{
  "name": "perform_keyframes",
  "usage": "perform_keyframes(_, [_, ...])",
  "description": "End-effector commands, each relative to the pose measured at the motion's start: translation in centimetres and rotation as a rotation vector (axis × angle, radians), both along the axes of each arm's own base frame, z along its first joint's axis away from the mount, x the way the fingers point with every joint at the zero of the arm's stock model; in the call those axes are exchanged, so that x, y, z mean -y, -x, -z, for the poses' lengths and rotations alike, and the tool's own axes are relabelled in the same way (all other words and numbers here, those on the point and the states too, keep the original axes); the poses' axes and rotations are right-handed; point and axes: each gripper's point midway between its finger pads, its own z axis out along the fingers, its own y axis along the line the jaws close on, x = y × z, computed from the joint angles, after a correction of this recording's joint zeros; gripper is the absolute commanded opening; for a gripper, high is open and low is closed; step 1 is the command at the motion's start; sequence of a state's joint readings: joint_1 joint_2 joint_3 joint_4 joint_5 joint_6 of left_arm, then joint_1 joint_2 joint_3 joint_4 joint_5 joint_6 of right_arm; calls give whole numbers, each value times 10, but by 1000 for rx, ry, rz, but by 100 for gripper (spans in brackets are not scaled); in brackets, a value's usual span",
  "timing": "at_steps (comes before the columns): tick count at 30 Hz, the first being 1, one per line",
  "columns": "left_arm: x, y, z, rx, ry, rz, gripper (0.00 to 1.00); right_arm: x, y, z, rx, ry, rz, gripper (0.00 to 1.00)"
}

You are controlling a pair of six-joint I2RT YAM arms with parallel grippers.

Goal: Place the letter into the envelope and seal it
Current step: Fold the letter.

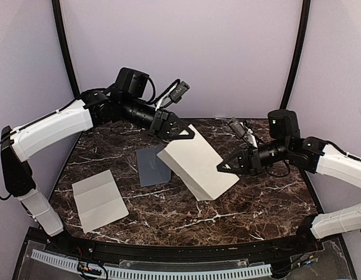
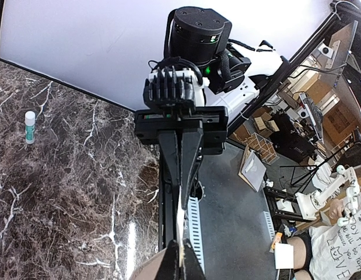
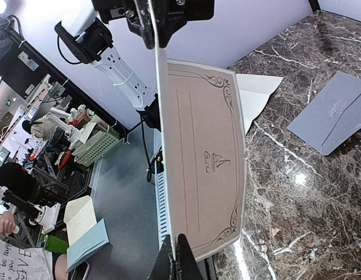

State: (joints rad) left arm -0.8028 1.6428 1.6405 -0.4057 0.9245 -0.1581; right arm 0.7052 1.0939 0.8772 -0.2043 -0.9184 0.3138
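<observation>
Nearest the right wrist lens, we find the right fingers point(image 3: 174, 256) closed on the near edge of the letter point(image 3: 203, 151), with the sheet pinched between them. We note the letter's face carries a printed ornamental border and a small emblem. At the 12 o'clock end of the same view, the left fingers point(image 3: 157, 23) are clamped on the opposite edge.

From above, we record the letter point(image 1: 197, 166) spanned between both arms and tilted over the middle of the counter point(image 1: 256, 204). The left fingers point(image 1: 186, 134) grip its 11 o'clock corner and the right fingers point(image 1: 221, 168) grip its 3 o'clock edge. We cannot tell whether its lowest corner, at 6 o'clock, touches the counter.

The envelope point(image 1: 152, 166) lies flat on the counter just at the letter's 9 o'clock side, and its right edge is hidden under the raised sheet. In the right wrist view the envelope point(image 3: 335, 116) sits at 3 o'clock.

A second cream sheet point(image 1: 98, 199), creased across its middle, lies flat at 8 o'clock on the counter, well apart from the envelope.

In the left wrist view, the left fingers point(image 2: 180, 259) appear shut at 6 o'clock. A glue stick point(image 2: 30, 127) stands upright on the counter at 9 o'clock.
</observation>
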Motion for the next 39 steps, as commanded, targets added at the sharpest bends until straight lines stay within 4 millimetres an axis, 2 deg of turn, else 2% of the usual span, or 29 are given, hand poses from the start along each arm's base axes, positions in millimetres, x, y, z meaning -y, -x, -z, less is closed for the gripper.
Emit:
perform_keyframes(1, [-14,10,-13,23,42,39,0,0,0,-4,9,-21,22,16])
perform_keyframes(2, [-15,9,-12,20,45,44,0,0,0,-4,4,-20,25,30])
perform_keyframes(3, [-16,9,-12,23,47,50,0,0,-2,-3,4,-19,31,39])
perform_keyframes(4, [-18,8,-10,18,47,51,0,0,-4,-1,2,-11,44,43])
perform_keyframes(6, [-21,6,-9,26,49,57,0,2,-7,1,13,-2,76,46])
perform_keyframes(9, [-27,4,-11,49,65,68,0,4,-9,5,12,1,99,40])
perform_keyframes(12, [-32,4,-15,73,90,78,0,5,-11,11,5,9,120,17])
perform_keyframes(15, [-36,4,-15,101,112,86,0,4,-12,19,-2,11,122,14])
perform_keyframes(17, [-39,4,-11,111,118,83,0,5,-13,23,7,13,132,3])
perform_keyframes(18, [-41,4,-8,112,120,85,0,5,-15,24,15,13,140,0])
perform_keyframes(25, [-48,5,13,156,115,96,0,1,-21,25,53,1,146,0])
perform_keyframes(26, [-48,6,14,159,120,99,0,0,-21,24,57,-4,143,4])
perform_keyframes(28, [-48,8,18,152,136,113,0,-1,-23,22,66,-11,140,36])
perform_keyframes(29, [-48,9,23,153,142,119,0,-3,-24,20,71,-14,140,48])
perform_keyframes(30, [-48,9,26,154,141,122,0,-4,-25,17,78,-18,139,56])
perform_keyframes(33, [-49,12,38,132,127,132,0,-9,-28,11,109,-15,136,68])
perform_keyframes(36, [-51,16,43,110,142,137,0,-19,-30,12,124,8,123,74])
perform_keyframes(39, [-49,18,51,89,138,146,0,-36,-26,16,135,21,95,75])
